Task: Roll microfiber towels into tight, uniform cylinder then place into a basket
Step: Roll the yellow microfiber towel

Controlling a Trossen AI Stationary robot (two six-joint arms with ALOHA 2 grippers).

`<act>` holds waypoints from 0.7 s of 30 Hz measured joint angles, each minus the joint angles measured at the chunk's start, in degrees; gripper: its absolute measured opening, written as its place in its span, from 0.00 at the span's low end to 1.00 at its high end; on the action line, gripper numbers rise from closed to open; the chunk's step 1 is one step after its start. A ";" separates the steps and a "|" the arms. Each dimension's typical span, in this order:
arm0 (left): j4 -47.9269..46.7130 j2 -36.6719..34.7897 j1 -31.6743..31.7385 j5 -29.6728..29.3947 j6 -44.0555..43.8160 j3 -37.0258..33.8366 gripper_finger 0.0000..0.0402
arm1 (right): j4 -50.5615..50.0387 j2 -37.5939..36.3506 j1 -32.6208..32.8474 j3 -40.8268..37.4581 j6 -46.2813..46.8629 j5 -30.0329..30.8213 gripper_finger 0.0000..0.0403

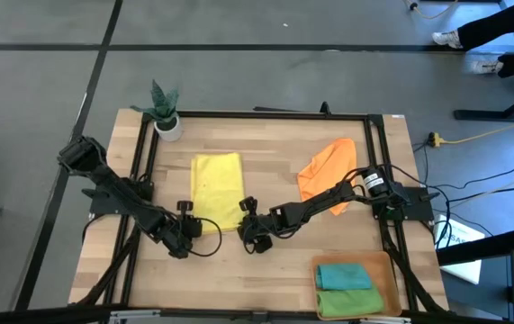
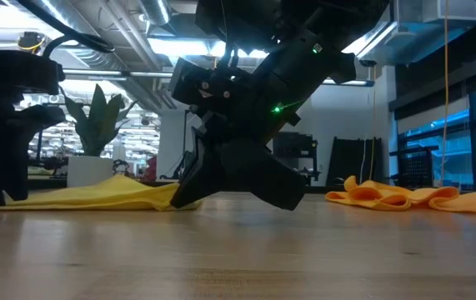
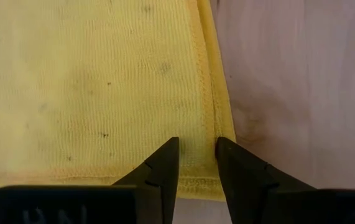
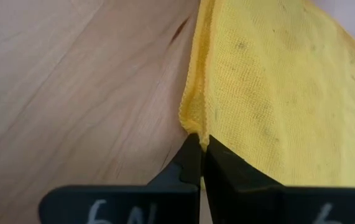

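Pinching the near corner of the yellow towel, the right gripper has its fingers pressed together on a small bunched fold of the hem. Just beside it along the same near edge, the left gripper sits with its fingers slightly spread, straddling the doubled hem at the other near corner without having clamped it.

The yellow towel lies flat on the table, folded into a long strip running away from the arms. It looks thin, soft and light, with no stiffness of its own, so it will likely sag and slip unless both near corners are held evenly; the stitched hem is the firmest place to take hold, and a roll started there should stay tighter than one begun from the loose middle.

To the right of the arms, at the table's near corner, the basket already holds a teal towel and a green towel, both rolled. Farther back on the right, the orange towel lies crumpled and unrolled. At the far left corner stands a small potted plant.
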 joint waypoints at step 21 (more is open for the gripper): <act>3.63 -2.46 -0.42 -0.16 0.00 -1.01 0.25 | 0.02 0.00 0.00 0.01 0.00 -0.04 0.02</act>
